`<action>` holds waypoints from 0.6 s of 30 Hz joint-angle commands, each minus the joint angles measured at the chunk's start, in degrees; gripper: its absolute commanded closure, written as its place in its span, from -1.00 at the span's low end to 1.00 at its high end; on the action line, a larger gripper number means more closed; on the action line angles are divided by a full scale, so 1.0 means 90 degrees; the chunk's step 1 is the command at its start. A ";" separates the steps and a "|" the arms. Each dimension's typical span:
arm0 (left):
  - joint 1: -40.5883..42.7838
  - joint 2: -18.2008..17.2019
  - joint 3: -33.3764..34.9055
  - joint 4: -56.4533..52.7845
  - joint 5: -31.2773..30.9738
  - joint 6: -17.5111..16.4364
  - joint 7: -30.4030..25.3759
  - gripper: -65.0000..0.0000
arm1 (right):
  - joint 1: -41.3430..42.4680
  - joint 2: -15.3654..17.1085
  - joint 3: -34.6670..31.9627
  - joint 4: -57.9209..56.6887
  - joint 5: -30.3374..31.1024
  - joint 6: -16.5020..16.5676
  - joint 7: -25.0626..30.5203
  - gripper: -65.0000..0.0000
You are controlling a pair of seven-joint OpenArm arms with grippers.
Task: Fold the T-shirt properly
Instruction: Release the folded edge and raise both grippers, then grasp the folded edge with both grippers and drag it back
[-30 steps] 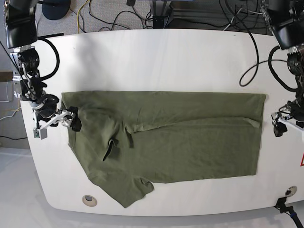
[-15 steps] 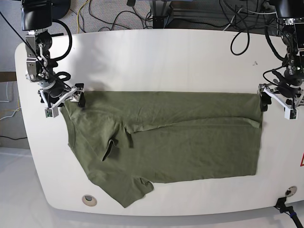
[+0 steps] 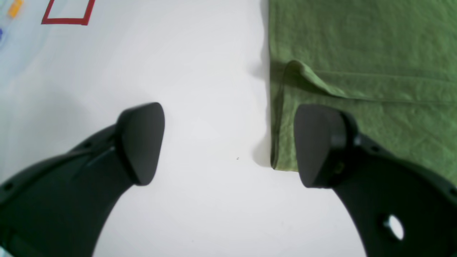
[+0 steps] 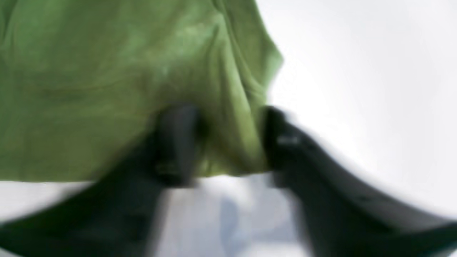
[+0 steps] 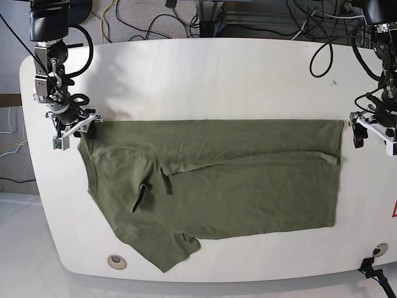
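The olive-green T-shirt (image 5: 236, 186) lies flat across the white table (image 5: 217, 74), partly folded, with one sleeve near the front edge. At its far left corner in the base view, my right gripper (image 5: 84, 127) is closing. The blurred right wrist view shows a bunch of the T-shirt (image 4: 89, 71) between my right gripper's closing fingers. At the far right corner my left gripper (image 5: 372, 133) stands open. In the left wrist view the left gripper (image 3: 228, 142) straddles the corner of the T-shirt (image 3: 357, 43), which lies just inside the right finger (image 3: 317, 146).
Cables (image 5: 155, 18) run behind the table's far edge. A round grommet (image 5: 116, 261) sits near the front left edge. A red mark (image 5: 394, 210) shows at the right edge, and a red outlined rectangle (image 3: 68, 12) lies on the table beyond my left gripper.
My right gripper moved from the shirt's left edge to its far left corner and narrowed onto the cloth. My left gripper moved to the far right corner, then shifted slightly outward, staying open.
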State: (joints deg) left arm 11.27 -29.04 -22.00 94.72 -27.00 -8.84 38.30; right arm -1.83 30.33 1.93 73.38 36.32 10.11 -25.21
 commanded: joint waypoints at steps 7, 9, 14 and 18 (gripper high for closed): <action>-0.0300 -0.0080 0.0662 -0.0175 -0.0042 0.0010 -0.0090 -0.61 | -0.0115 -0.0200 0.0015 0.0037 0.0053 0.0034 -0.0105 1.00; -0.0417 0.0086 0.0740 -0.0468 -0.0032 0.0010 -0.0090 -0.61 | -0.0154 -0.0307 0.0024 0.0037 0.0053 0.0034 -0.0105 1.00; -0.0720 0.0154 0.1091 -0.0810 -0.0023 0.0010 -0.0080 -0.61 | -0.0222 -0.0346 0.0015 0.0037 0.0053 0.0034 -0.0105 1.00; -0.0768 0.0154 0.1228 -0.1220 -0.0023 0.0010 -0.0090 -0.61 | -0.0242 -0.0454 0.0024 0.0144 0.0053 0.0034 -0.0105 1.00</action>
State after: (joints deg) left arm 4.58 -26.39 -10.35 84.49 -27.62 -9.08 37.65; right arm -3.57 25.87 2.33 74.24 37.67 10.55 -22.61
